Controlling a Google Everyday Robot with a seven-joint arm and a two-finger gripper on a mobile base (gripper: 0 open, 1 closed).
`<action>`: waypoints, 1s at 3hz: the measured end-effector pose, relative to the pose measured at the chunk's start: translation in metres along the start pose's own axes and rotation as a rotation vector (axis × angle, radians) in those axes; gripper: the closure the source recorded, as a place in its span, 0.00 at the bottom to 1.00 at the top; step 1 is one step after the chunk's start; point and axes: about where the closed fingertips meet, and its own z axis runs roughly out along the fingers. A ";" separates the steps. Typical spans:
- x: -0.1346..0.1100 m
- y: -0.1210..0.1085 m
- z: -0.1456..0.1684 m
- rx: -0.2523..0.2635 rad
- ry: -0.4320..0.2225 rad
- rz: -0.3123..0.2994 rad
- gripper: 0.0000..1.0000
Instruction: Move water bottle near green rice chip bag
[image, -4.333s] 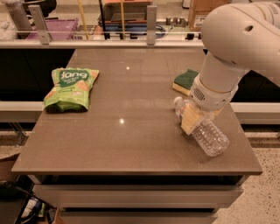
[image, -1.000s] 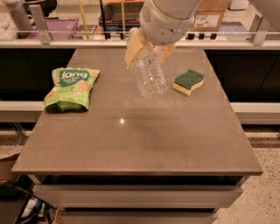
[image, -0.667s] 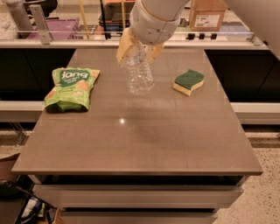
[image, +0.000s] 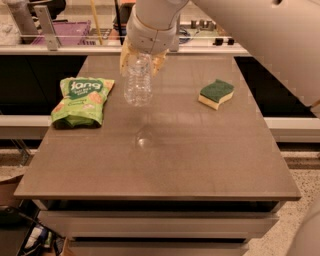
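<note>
My gripper (image: 141, 58) is shut on the top of the water bottle (image: 138, 82), a clear ribbed plastic bottle that hangs bottom-down over the far left-middle of the table. Its cap is hidden in the fingers. The green rice chip bag (image: 81, 100), bright green with white lettering, lies flat near the table's left edge. The bottle is a short way to the right of the bag, apart from it.
A green-and-yellow sponge (image: 216, 93) lies on the right side of the brown table (image: 160, 165). A railing and shelves with clutter stand behind the far edge. My white arm (image: 240, 30) reaches in from the upper right.
My gripper has carried the bottle left across the table, from beside the sponge toward the chip bag. Bag and sponge have not moved.
</note>
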 end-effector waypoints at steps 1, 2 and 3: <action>-0.009 0.003 0.021 0.041 -0.007 0.068 1.00; -0.012 0.002 0.046 0.049 -0.008 0.109 1.00; -0.015 0.002 0.073 0.061 -0.004 0.114 1.00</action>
